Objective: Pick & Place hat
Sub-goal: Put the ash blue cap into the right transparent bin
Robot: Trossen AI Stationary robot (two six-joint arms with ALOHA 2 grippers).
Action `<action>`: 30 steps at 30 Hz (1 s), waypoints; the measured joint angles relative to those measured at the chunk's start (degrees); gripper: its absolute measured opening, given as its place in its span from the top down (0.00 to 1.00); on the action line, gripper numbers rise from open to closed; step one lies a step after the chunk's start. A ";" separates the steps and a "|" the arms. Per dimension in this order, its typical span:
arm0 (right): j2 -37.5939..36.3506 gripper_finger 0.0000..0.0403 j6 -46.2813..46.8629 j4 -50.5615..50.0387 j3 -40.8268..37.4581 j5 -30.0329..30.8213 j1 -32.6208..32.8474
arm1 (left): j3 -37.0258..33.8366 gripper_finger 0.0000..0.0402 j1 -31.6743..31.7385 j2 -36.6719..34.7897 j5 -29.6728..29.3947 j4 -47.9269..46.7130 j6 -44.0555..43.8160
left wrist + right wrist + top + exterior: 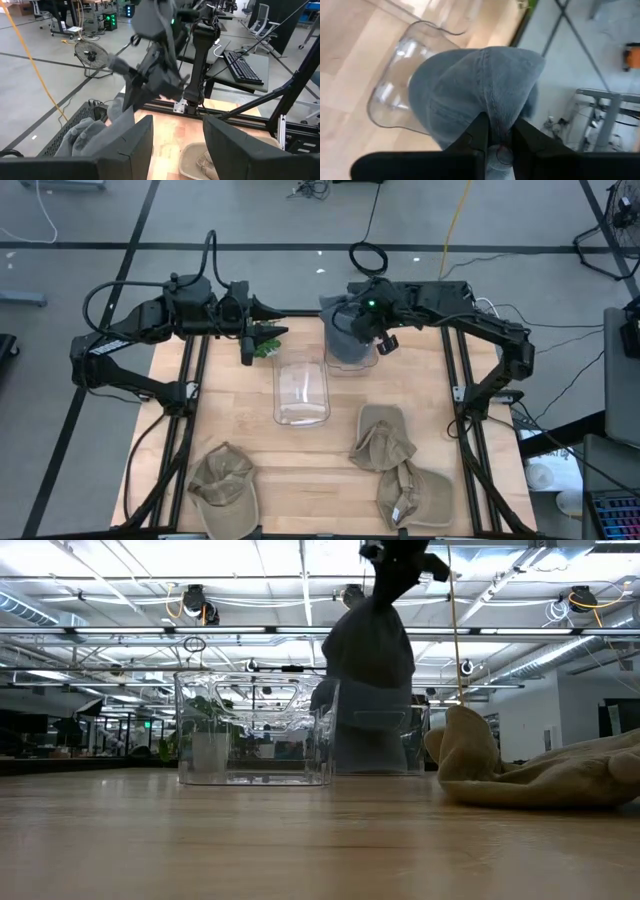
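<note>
A grey-blue denim hat (345, 330) hangs from my right gripper (364, 318), which is shut on it, over a clear bin (352, 360) at the table's far middle. In the low view the hat (370, 660) reaches down into that bin (415, 740). My left gripper (268, 332) is open and empty, held in the air at the far left beside a small green plant (265, 348). Three khaki hats lie flat on the table: near left (225, 480), right of the middle (383, 438) and near right (412, 498). My right gripper pinches a bunched fold of the hat's denim (498, 117) between its two fingers (479, 134), coming from above and pointing down. The hat hangs below the fingers, drawn up to a peak at the hold, and its lower part (372, 745) is inside the clear bin.
A second clear bin (302, 392) stands at the table's middle, close in front of the first. Dark rails (195, 395) run along both sides of the wooden top. Bare wood shows between the khaki hats at the near edge.
</note>
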 joint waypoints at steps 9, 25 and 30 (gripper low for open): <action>4.95 0.92 2.32 -2.17 -0.43 -4.35 -0.66 | 0.00 0.55 0.00 0.00 0.13 -0.02 -1.06; 6.72 0.79 5.99 9.30 -10.91 -5.30 -4.20 | 0.00 0.55 0.00 0.00 3.10 -0.09 -1.11; 6.70 0.65 7.34 9.59 -13.25 -5.28 -4.13 | 0.00 0.55 -0.02 0.00 3.10 -1.26 -1.17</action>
